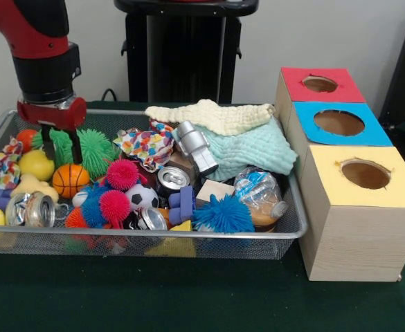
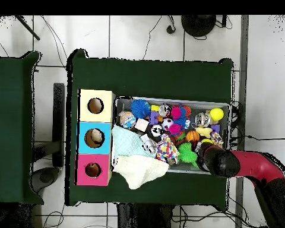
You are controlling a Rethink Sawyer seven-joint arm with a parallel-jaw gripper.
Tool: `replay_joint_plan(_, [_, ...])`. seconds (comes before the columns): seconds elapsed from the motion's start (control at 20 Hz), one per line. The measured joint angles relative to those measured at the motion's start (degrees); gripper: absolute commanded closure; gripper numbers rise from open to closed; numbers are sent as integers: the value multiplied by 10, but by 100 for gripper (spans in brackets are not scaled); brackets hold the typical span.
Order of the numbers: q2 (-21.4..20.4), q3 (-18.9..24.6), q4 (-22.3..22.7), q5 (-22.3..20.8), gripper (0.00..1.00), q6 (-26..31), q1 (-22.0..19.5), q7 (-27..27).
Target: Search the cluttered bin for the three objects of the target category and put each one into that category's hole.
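Front view: gripper (image 1: 60, 146) inside wire bin (image 1: 285, 232), fingers parted, empty, straddling green spiky ball (image 1: 84, 146); basketball (image 1: 70, 180) just below.

Overhead view: arm over bin end farthest from three-hole box (image 2: 95, 137); gripper hidden.

Judgement: search/grasp step in hand, target category unclear. Next: close on chosen object, lift, carry to box.

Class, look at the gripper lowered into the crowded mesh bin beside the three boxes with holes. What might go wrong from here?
1. The gripper sits among the green spiky ball, yellow ball and basketball; closing may catch the wrong one.
2. Round toys could roll away when nudged.
3. The cloths drape over the bin's edge near the blue box and could snag a carried object.
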Motion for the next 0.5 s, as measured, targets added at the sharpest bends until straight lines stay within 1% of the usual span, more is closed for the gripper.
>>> replay_joint_plan(0.5, [-3,6,-16,0,0,0,-9,0])
